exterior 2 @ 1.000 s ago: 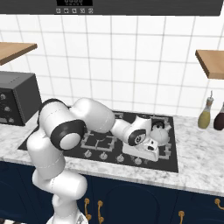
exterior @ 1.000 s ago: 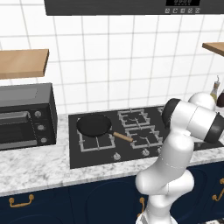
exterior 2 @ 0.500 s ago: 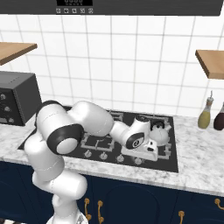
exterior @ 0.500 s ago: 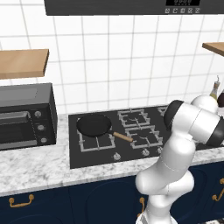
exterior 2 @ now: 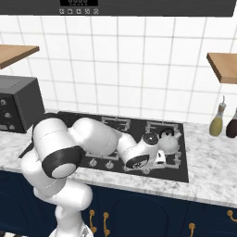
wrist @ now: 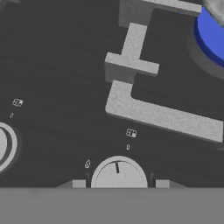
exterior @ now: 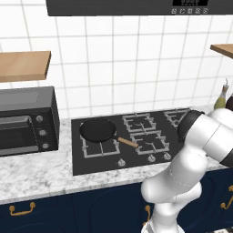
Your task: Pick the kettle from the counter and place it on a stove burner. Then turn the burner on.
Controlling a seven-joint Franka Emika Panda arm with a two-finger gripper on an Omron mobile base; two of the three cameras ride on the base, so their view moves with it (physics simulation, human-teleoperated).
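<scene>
Kettle is seen set on the stove burner at the right of the cooktop, so the placing step is judged done and the burner-on step too. Straddling the control knob, the gripper is part-closed; contact cannot be confirmed, backing away is called for next. Tiny markings beside the knob are unreadable.

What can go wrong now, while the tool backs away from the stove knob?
1. The tool frames one knob, but another knob sits beside it; a small drift could turn the wrong burner.
2. The kettle stands close to the robot's wrist, so backing away might bump it on the grate.
</scene>
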